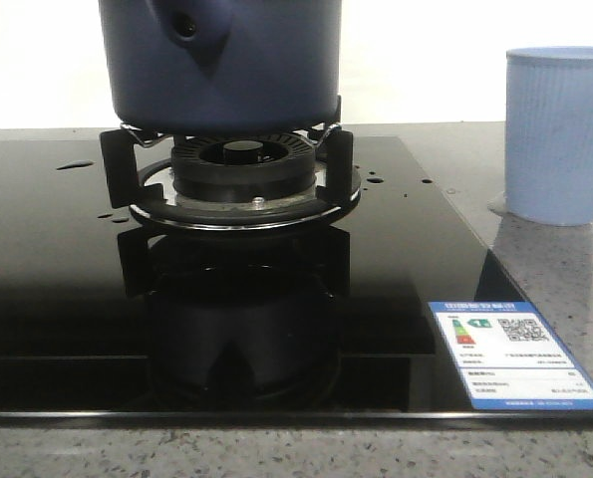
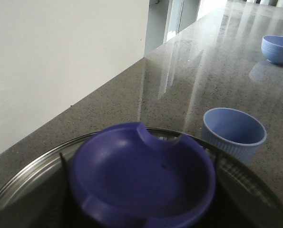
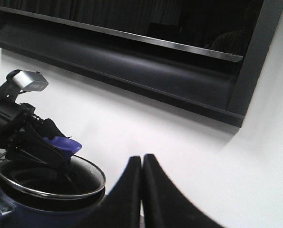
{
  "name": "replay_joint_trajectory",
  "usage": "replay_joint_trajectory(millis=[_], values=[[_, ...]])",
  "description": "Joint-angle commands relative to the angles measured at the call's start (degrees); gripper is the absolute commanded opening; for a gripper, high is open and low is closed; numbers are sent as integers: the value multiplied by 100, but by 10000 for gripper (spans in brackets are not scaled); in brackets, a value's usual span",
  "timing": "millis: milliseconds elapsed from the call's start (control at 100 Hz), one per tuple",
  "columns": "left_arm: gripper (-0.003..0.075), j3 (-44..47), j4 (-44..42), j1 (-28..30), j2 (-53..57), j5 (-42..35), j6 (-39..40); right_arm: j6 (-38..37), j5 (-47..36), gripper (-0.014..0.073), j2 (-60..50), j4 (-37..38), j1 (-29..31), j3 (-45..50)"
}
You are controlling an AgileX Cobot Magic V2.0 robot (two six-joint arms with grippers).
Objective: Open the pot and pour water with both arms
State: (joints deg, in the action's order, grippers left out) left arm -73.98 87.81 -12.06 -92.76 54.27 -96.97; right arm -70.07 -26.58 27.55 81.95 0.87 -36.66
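The pot (image 1: pixel 221 65), rigid and likely heavy, offers its handle stub (image 1: pixel 188 28); left hand's state cannot be told; right hand (image 3: pixel 141 190) closed, empty.

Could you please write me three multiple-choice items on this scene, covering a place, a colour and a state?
1. In the front view, where is the cup relative to the pot?
A. To its left
B. To its right
C. Inside it

2. What colour is the cooktop?
A. Black
B. White
C. Red

3. How is the right gripper?
A. Open
B. Shut on the cup
C. Shut and empty

Answers:
1 B: the cup stands on the counter at the right edge of the front view, with the pot at upper centre.
2 A: the glossy surface under the pot is black.
3 C: in the right wrist view the two fingers meet with nothing between them.
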Motion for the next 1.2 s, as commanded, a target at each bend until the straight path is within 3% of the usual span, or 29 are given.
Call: replay_joint_trajectory(millis=[0, 520, 590, 710, 810, 1010, 1190], values=[[306, -164, 516, -57, 202, 199, -91, -38, 18, -67, 23, -138, 34, -155], [316, -164, 294, -57, 15, 203, -190, -38, 55, -67, 23, -51, 34, -155], [399, -164, 369, -57, 15, 220, -275, -38, 55, -67, 23, -51, 34, -146], [623, -198, 912, -57, 39, 280, -341, -38, 118, -67, 23, -51, 34, -108], [692, -199, 1305, -45, 205, 288, -341, -38, 132, -67, 23, -51, 34, -71], [668, -199, 1248, 201, 870, 294, -78, -38, 121, -67, 1, -51, 34, 63], [407, -115, 471, 795, 1753, 174, 1084, -256, -245, -67, -209, 58, 23, 222]])
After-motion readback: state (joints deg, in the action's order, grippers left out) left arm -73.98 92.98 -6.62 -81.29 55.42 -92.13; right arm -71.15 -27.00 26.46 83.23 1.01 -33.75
